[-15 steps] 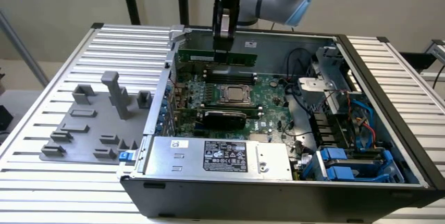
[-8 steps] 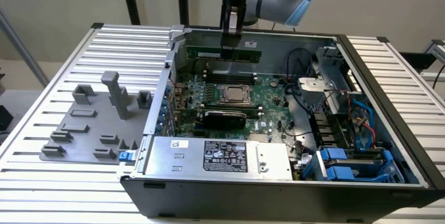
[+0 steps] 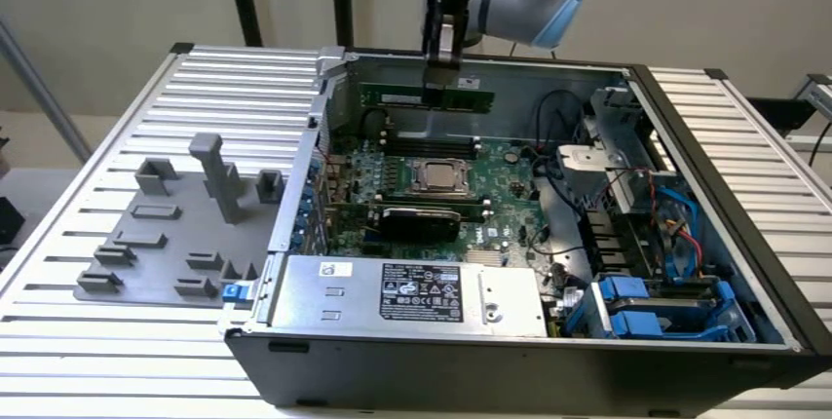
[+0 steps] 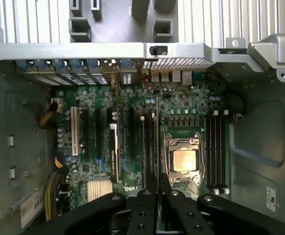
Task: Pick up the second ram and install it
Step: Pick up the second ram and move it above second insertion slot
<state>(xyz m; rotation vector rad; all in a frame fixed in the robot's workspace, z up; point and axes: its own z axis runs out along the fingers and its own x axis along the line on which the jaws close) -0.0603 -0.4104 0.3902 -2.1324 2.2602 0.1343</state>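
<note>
The gripper (image 3: 442, 66) is clamped on the memory stick (image 3: 397, 97), which hangs level above the board (image 3: 501, 180) (not yet seated). Its long axis runs parallel to the black slots (image 4: 147, 142) straight below.

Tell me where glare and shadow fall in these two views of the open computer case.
Exterior view: even light, the ribbed table pale and bright, the case's near wall dark. Wrist view: the CPU socket lid glints, and the gripper is a dark mass in the foreground.

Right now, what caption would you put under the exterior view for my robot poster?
Robot gripper holds the second ram above the motherboard inside an open computer case.
</note>
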